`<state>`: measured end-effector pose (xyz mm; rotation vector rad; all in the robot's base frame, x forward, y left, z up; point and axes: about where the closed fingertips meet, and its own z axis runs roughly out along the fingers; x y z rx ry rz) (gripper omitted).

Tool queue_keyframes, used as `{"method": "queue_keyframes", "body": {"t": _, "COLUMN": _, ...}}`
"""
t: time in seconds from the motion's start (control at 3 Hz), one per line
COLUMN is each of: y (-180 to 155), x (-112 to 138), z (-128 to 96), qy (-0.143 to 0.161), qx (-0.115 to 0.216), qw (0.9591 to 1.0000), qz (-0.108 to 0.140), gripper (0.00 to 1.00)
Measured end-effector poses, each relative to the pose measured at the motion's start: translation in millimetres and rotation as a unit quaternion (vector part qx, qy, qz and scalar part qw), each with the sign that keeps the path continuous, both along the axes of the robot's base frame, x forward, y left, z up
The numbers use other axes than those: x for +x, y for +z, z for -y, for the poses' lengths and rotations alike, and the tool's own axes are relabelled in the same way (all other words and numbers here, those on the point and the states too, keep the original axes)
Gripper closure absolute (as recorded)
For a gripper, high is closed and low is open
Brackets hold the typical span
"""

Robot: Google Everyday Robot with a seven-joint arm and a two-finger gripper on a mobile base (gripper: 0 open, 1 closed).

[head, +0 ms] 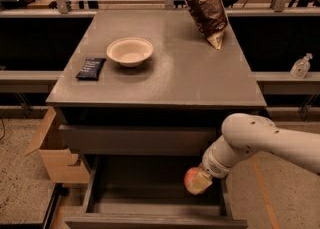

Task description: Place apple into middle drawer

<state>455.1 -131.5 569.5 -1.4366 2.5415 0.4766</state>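
Operator: Grey cabinet top [175, 80] carries a cream bowl [129, 51], a dark packet [91, 68] and a chip bag [205, 5].

Desk: And the pincer?

Operator: My gripper [199, 183] sits inside the open middle drawer [145, 180], near its right wall, clamped on the apple [190, 177]. I cannot tell whether the apple touches the floor.

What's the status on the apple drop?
Single gripper shut on apple, low over right side of middle drawer. Drawer open, apple not yet released. Nothing seen blocking the floor below.
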Motion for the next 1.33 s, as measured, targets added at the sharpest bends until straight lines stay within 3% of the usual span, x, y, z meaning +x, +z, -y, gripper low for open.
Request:
{"method": "queue_keyframes", "body": {"t": 0.33, "y": -33.2, "x": 7.1, "z": -0.7, "qy": -0.039, "qx": -0.004, "qw": 0.9992, "qz": -0.011, "gripper": 1.0}}
{"method": "queue_keyframes", "body": {"t": 1.0, "y": -84.4, "x": 10.8, "z": -4.9, "qy": -0.081, "qx": 0.0, "qw": 0.9961, "qz": -0.036, "gripper": 1.0}}
{"method": "queue_keyframes", "body": {"t": 1.33, "y": -113.5, "x": 11.5, "z": -12.0, "qy": -0.098, "qx": 0.023, "qw": 0.9942, "qz": -0.039, "gripper": 1.0}}
